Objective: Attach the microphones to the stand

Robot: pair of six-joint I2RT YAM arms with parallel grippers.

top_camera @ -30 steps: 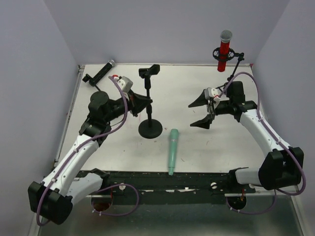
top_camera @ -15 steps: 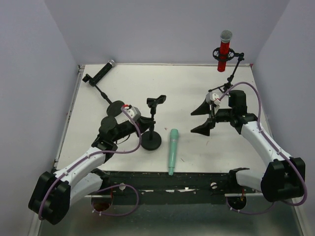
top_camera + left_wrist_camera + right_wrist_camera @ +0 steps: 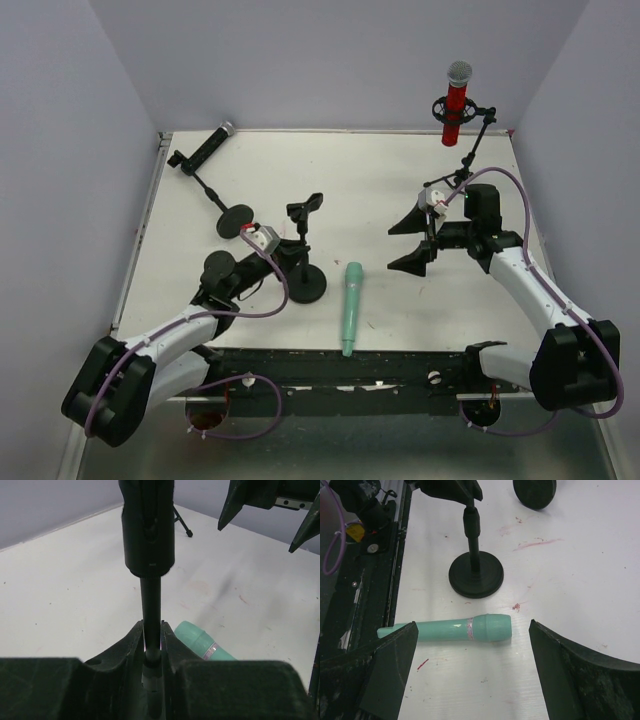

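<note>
The mint-green microphone (image 3: pixel 350 308) lies flat near the table's front, its head pointing away; it also shows in both wrist views (image 3: pixel 470 628) (image 3: pixel 200 642). The black stand (image 3: pixel 305 285) with its empty clip (image 3: pixel 305 207) stands upright just left of it. My left gripper (image 3: pixel 290 262) (image 3: pixel 152 630) flanks the stand's pole (image 3: pixel 150 600); thin slivers of light show on both sides, so it is barely open. My right gripper (image 3: pixel 392 247) (image 3: pixel 472 625) hovers wide open to the right of the green microphone. The red microphone (image 3: pixel 456 100) sits upright in a holder at the back right. The black microphone (image 3: pixel 205 150) sits in a stand at the back left.
The back-left stand has a round black base (image 3: pixel 236 220) (image 3: pixel 535 492) just behind my left arm. The red microphone's tripod boom (image 3: pixel 478 135) rises behind my right arm. The black frame rail (image 3: pixel 330 365) runs along the near edge.
My left arm has pulled the stand toward the near edge, and its jaws have loosened around the pole. My right gripper drew back slightly, then held still and stayed open.
</note>
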